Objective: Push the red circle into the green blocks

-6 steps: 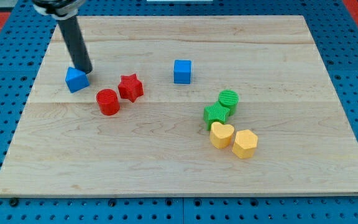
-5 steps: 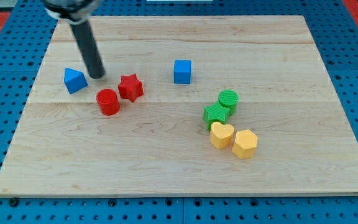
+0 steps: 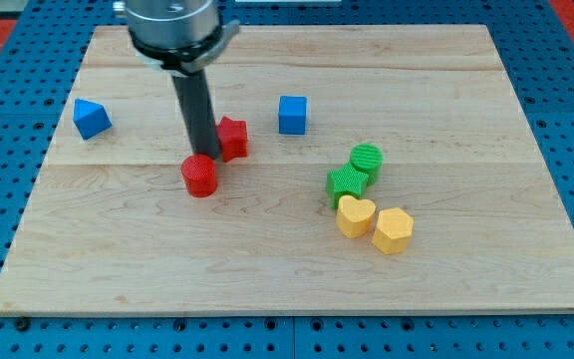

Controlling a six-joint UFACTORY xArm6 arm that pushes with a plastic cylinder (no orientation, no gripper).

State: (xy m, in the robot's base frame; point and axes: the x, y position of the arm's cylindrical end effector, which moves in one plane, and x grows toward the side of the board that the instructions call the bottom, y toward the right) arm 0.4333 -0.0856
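On the wooden board (image 3: 267, 259), seen from the one camera, my tip (image 3: 207, 157) stands between the red circle (image 3: 199, 176) and the red star (image 3: 231, 137). It sits at the circle's upper edge, touching or all but touching it, and the rod hides the star's left side, so I cannot tell whether it touches the star. This arm carries no hand, only the bare rod, so it holds nothing.

The red circle lies left of the board's middle, well apart from the green blocks on the view's right. Those are a green circle (image 3: 367, 159) and a green star (image 3: 346, 183), touching each other, the star just below and left of the circle.

Just under the green star sits a yellow heart (image 3: 355, 215), touching it, with a yellow hexagon (image 3: 393, 230) against the heart's right side.

A blue cube (image 3: 292, 115) stands alone toward the view's top, between the red star and the green pair. A blue triangle (image 3: 91, 118) lies far to the view's left, near the board's edge, well apart from everything else.
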